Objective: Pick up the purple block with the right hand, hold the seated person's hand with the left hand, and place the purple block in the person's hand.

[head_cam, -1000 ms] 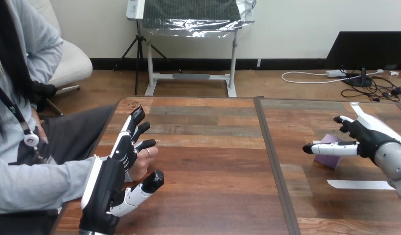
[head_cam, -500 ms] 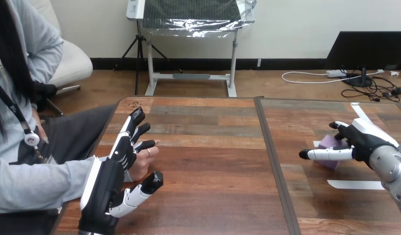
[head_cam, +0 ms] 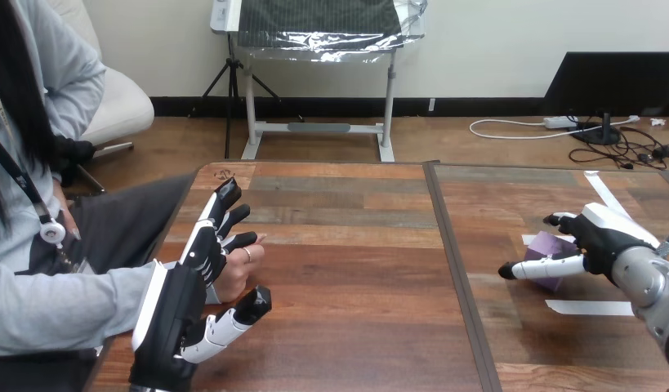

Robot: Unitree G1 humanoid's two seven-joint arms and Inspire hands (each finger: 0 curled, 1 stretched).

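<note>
The purple block (head_cam: 550, 245) rests on the table's right half. My right hand (head_cam: 606, 238) is down around it. Its thumb (head_cam: 541, 268) stretches across the block's near side and its fingers (head_cam: 561, 219) reach over the far side. The hand is open, and I cannot tell whether it touches the block. At the table's left edge my left hand (head_cam: 184, 298) is open. Its straight fingers (head_cam: 212, 233) lie over the back of the person's hand (head_cam: 237, 268) and its thumb (head_cam: 237, 317) sits just below. Nothing is curled round the person's hand.
White tape strips (head_cam: 596, 308) lie on the wood near the block, one in front of it and one behind (head_cam: 604, 192). A dark seam (head_cam: 456, 269) splits the wooden table (head_cam: 347, 269) into two halves. The person sits at the left side.
My right hand has sunk lower around the purple block, and its thumb now crosses the block's near face. The left hand and the person's hand have stayed put.
</note>
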